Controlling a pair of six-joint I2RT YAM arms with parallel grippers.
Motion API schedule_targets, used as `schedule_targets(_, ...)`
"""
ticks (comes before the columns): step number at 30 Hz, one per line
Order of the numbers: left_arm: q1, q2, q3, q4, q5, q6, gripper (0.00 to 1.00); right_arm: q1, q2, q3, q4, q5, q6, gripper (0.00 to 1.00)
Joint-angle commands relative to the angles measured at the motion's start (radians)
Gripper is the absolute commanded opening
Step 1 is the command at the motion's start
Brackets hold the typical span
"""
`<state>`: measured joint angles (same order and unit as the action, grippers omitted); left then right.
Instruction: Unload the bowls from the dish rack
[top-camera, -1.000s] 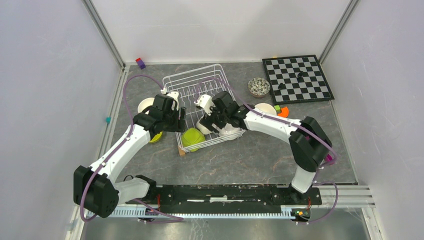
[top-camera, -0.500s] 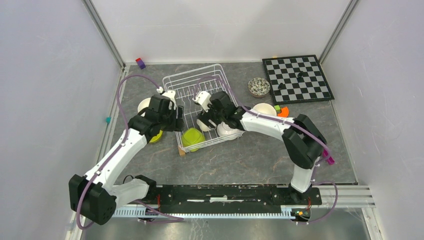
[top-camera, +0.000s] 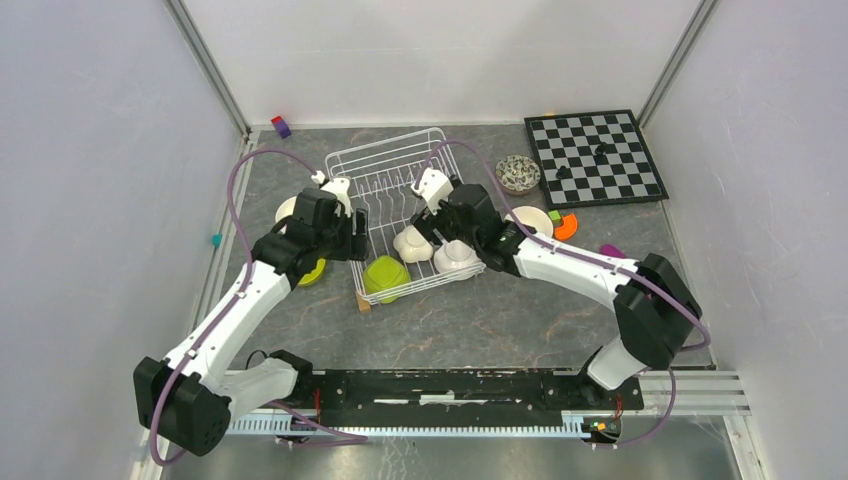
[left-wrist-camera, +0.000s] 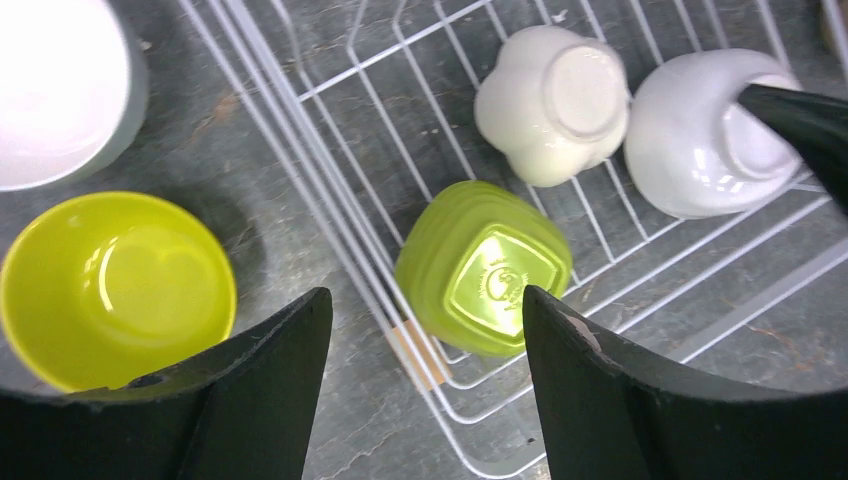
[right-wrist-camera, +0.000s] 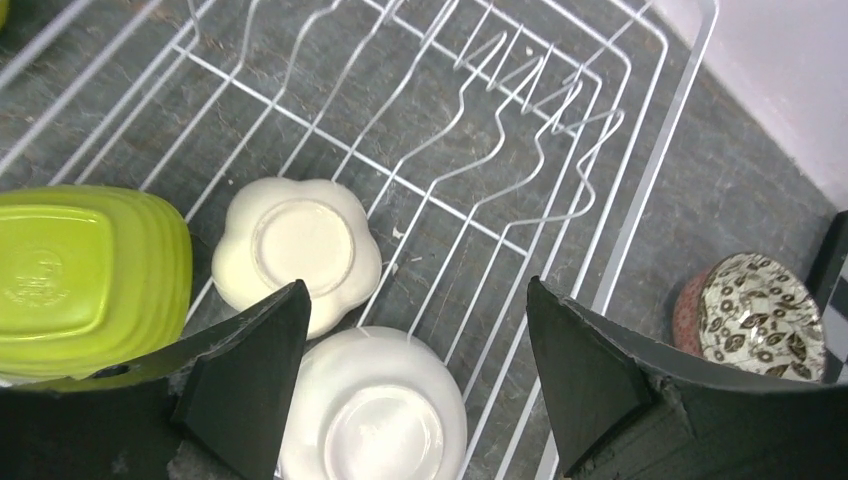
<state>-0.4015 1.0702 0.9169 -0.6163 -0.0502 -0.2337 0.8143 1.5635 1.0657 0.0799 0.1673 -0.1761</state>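
Observation:
The white wire dish rack holds three upturned bowls at its near end: a lime green squarish bowl, a cream flower-shaped bowl and a white round bowl. My left gripper is open and empty over the rack's left rim, next to the lime green bowl. My right gripper is open and empty above the white round bowl and the cream bowl. On the table lie a lime green bowl, a white bowl, a patterned bowl and a cream bowl.
A black-and-white chessboard with a few pieces lies at the back right. Small items lie around: a purple block, an orange piece, a purple piece, a tan block. White walls enclose the table.
My right gripper has risen and moved slightly back above the cream and white bowls, empty. My left gripper has stayed over the rack's left rim.

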Motion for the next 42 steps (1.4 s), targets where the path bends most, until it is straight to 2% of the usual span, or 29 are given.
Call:
schedule_targets(1, -0.002, 0.025, 0.035, 0.077, 0.122, 0.022, 0.76, -0.024, 0.046, 0.039, -0.046, 0.023, 0.061, 0.85)
schedule_targets(4, -0.003, 0.062, 0.071, 0.073, 0.187, -0.025, 0.75, -0.046, 0.036, 0.012, -0.025, -0.032, 0.102, 0.84)
schedule_targets(13, -0.005, 0.137, 0.111, 0.072, 0.208, -0.152, 0.75, -0.123, 0.054, 0.002, 0.029, -0.284, 0.253, 0.79)
schedule_targets(18, -0.004, 0.140, 0.059, 0.130, 0.213, -0.224, 0.75, -0.144, 0.116, 0.020, 0.063, -0.395, 0.305, 0.77)
schedule_targets(21, -0.005, 0.148, 0.040, 0.156, 0.199, -0.239, 0.74, -0.143, 0.189, 0.088, 0.022, -0.436, 0.316, 0.77)
schedule_targets(31, -0.006, 0.222, 0.072, 0.172, 0.214, -0.258, 0.73, -0.145, 0.326, 0.229, -0.119, -0.372, 0.295, 0.70)
schedule_targets(42, -0.015, 0.266, 0.087, 0.180, 0.193, -0.266, 0.72, -0.144, 0.384, 0.303, -0.144, -0.331, 0.243, 0.66)
